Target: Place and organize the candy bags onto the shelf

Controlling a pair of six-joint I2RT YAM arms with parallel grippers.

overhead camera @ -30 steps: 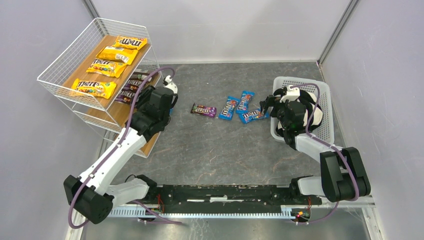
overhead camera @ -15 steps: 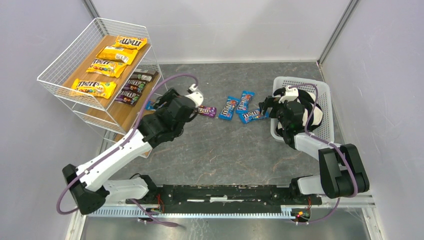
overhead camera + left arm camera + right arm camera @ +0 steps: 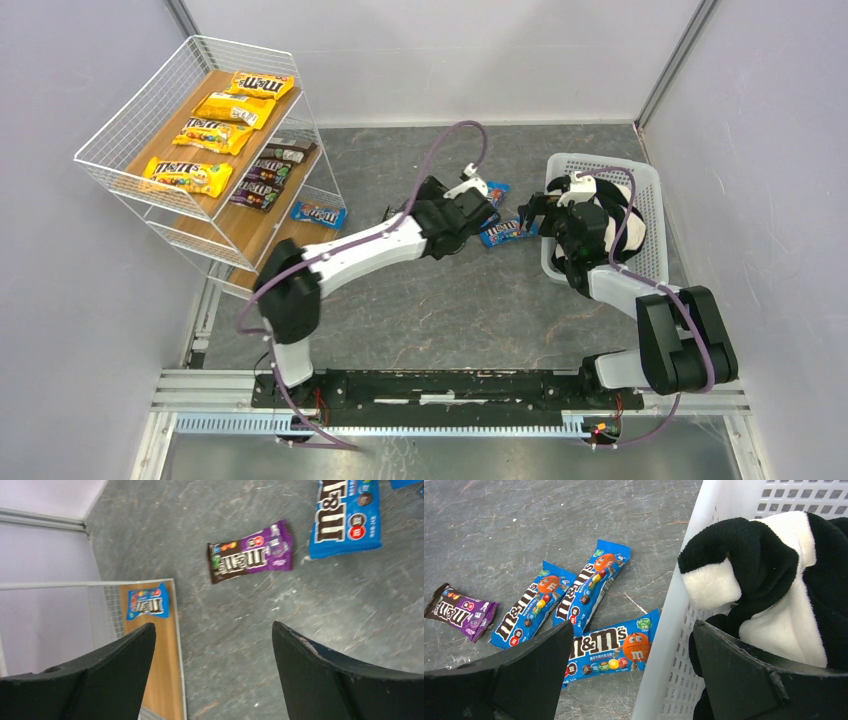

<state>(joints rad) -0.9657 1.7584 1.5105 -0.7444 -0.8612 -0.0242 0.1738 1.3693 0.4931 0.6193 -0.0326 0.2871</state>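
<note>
The shelf stands at the far left, with yellow candy bags on its top board and dark ones on the middle board. One blue bag lies on the lowest board. A purple bag and blue bags lie on the grey floor. My left gripper hangs open and empty over the floor, near the purple bag. My right gripper is open astride the basket's wall, above a blue bag.
A white lattice basket at the right holds a black-and-white plush. My left arm stretches across the middle and covers part of the bags there. Grey walls close in the back and both sides.
My left arm swung from the shelf rightward to the middle of the floor, its jaws widening. A blue bag now lies on the lowest board. The right arm stayed put.
</note>
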